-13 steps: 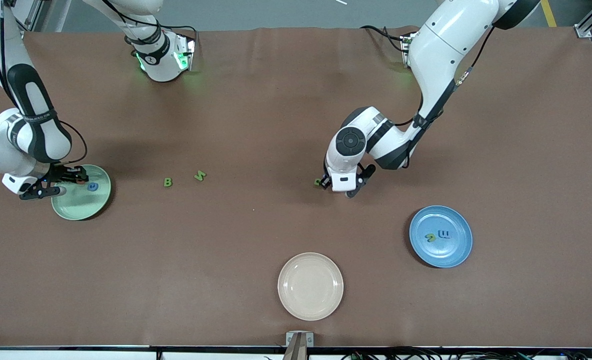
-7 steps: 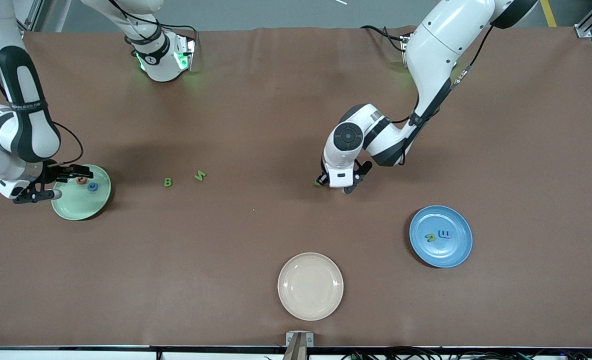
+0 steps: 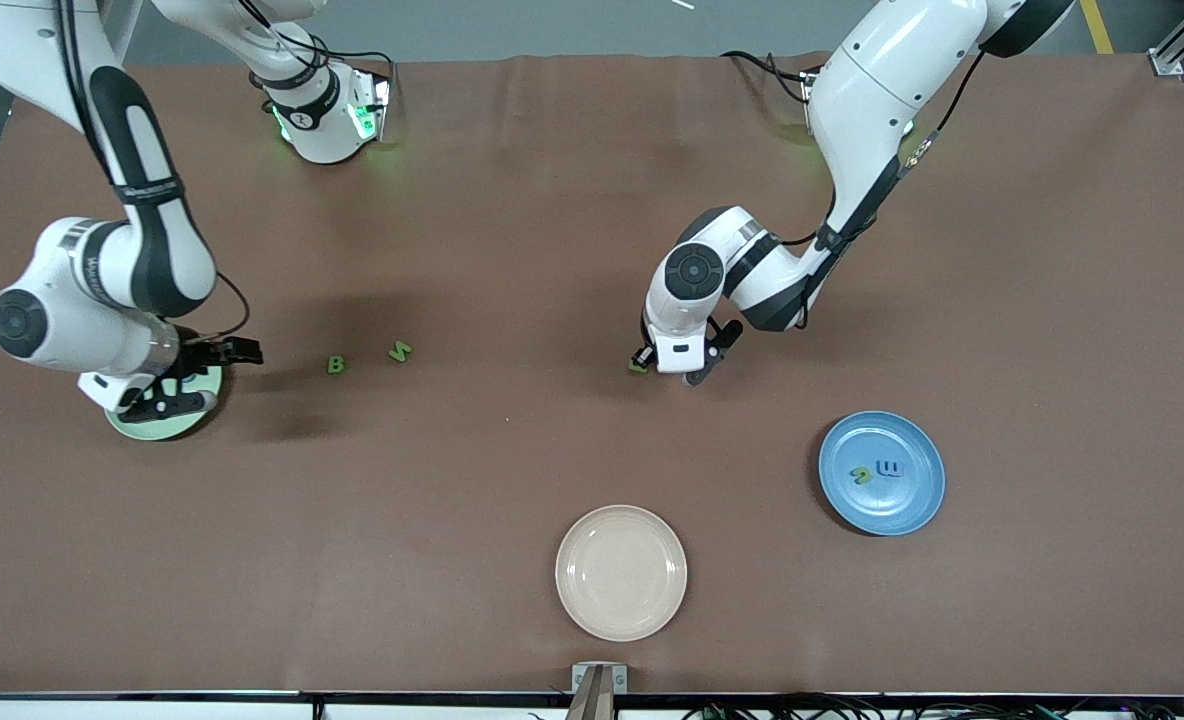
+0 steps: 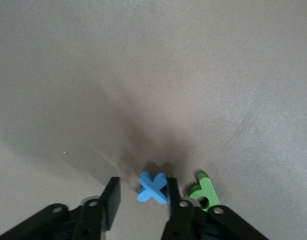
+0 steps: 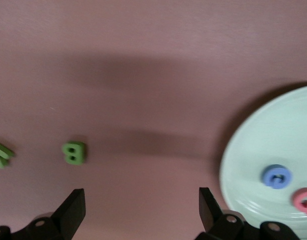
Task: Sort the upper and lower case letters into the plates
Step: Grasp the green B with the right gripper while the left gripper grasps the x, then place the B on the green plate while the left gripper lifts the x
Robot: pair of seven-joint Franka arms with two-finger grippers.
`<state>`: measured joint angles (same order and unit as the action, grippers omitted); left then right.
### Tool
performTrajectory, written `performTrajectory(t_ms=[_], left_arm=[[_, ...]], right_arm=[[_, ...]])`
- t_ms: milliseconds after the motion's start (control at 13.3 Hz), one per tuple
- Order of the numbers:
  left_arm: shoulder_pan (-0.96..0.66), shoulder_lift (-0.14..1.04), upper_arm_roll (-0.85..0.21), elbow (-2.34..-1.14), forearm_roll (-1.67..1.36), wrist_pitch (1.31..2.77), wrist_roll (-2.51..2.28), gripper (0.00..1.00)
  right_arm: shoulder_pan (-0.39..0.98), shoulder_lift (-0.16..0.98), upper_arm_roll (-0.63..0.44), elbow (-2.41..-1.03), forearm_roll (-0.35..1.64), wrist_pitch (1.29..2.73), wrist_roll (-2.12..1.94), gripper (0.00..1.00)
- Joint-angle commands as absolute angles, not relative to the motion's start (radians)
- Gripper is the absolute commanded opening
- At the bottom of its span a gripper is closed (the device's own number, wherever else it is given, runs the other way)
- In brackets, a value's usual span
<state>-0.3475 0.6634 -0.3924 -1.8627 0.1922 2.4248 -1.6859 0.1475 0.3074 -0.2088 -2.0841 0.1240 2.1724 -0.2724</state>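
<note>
Left claw (image 3: 670, 370) is down at the surface (image 3: 512, 470) near its middle, fingers part-way apart astride a blue X letter (image 4: 153, 187); one finger (image 4: 172, 192) touches the X, the other stands clear of it, so no grip is made. A green letter (image 4: 205, 192) lies just beside that finger, outside the claw.

Right claw (image 3: 187, 378) hangs over the rim of the light green plate (image 3: 157, 430) at the right arm's end, fingers spread wide and empty. That plate holds a blue letter (image 5: 276, 177) and a pink letter (image 5: 304, 199).

Green B (image 3: 336, 365) and green M (image 3: 400, 351) lie on the surface beside that plate, near each other but apart.

Blue plate (image 3: 917, 500), toward the left arm's end, carries a green letter (image 3: 861, 475) and a blue letter (image 3: 891, 468). A cream plate (image 3: 620, 572) lies nearest the front camera.
</note>
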Motion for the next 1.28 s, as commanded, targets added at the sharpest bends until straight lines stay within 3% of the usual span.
performTrajectory(t_ms=[0, 301, 377, 452, 528, 754, 1055, 1206], left_arm=[[-0.351, 0.658, -0.39, -1.87, 0.212, 2.439, -1.71, 0.38], [-0.353, 0.686, -0.39, -1.826, 0.21, 2.439, -1.71, 0.39], [-0.353, 0.698, -0.39, -1.809, 0.212, 2.439, -1.709, 0.36], [-0.353, 0.698, -0.39, -1.804, 0.212, 2.439, -1.709, 0.24], [-0.351, 0.698, -0.39, -1.805, 0.212, 2.439, -1.706, 0.2], [-0.351, 0.701, -0.388, -1.802, 0.212, 2.439, -1.701, 0.32], [-0.351, 0.712, -0.382, -1.802, 0.212, 2.439, -1.697, 0.16], [-0.353, 0.713, -0.382, -1.801, 0.212, 2.439, -1.694, 0.17]], right_arm=[[0.224, 0.271, -0.216, -2.167, 0.14, 2.273, -0.163, 1.0], [0.3, 0.294, -0.215, -2.244, 0.141, 2.423, -0.14, 1.0], [0.314, 0.305, -0.215, -2.258, 0.143, 2.462, -0.118, 1.0], [0.331, 0.323, -0.215, -2.27, 0.143, 2.502, -0.097, 1.0], [0.336, 0.342, -0.215, -2.276, 0.143, 2.537, -0.094, 1.0], [0.341, 0.37, -0.213, -2.293, 0.152, 2.578, -0.094, 1.0], [0.341, 0.391, -0.212, -2.318, 0.173, 2.599, -0.094, 0.8], [0.341, 0.391, -0.21, -2.318, 0.196, 2.589, -0.092, 0.74]])
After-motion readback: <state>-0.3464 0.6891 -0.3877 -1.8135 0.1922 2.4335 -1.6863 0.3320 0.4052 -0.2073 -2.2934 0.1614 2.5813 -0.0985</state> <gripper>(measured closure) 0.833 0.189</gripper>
